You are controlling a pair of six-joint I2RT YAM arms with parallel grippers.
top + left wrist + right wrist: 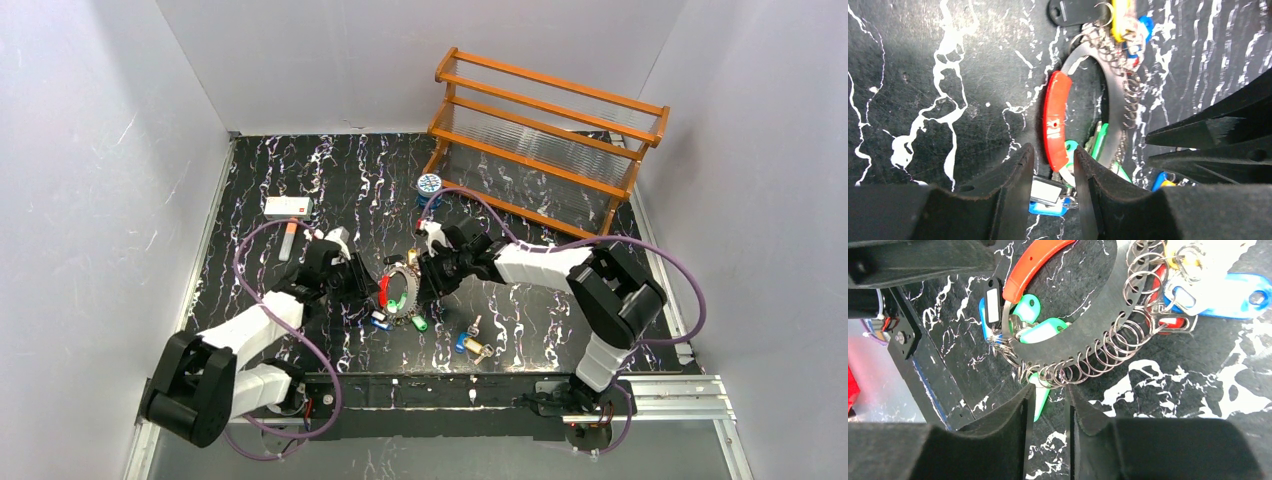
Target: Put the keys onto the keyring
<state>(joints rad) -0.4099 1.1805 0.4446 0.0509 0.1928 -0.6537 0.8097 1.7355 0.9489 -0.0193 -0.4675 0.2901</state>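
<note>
Top view: the keyring (407,287) lies mid-surface (300,170) between both arms. The left claw (366,283) is at its red side and the right claw (428,272) at the opposite side. A few keys (470,342), blue and gold, lie loose near the right arm, well apart from the ring. The step looks like steadying the ring so another key can go on. One claw should therefore get a firm hold before the other leaves to fetch a key.

Left wrist: the claw's jaws stand partly apart, astride the lower end of the red section (1054,117). A gap shows on one side, so I cannot tell whether it grips. Closing squarely on the red part, not on the tags below it, should keep the ring from swivelling.

Right wrist: the jaws are narrowly apart at the ring's edge, just beside the row of split rings (1108,347). The tip of a green key (1040,400) lies in the gap, and whether it is nipped I cannot tell. This claw should take a single key, since the crowded rings could snag
</note>
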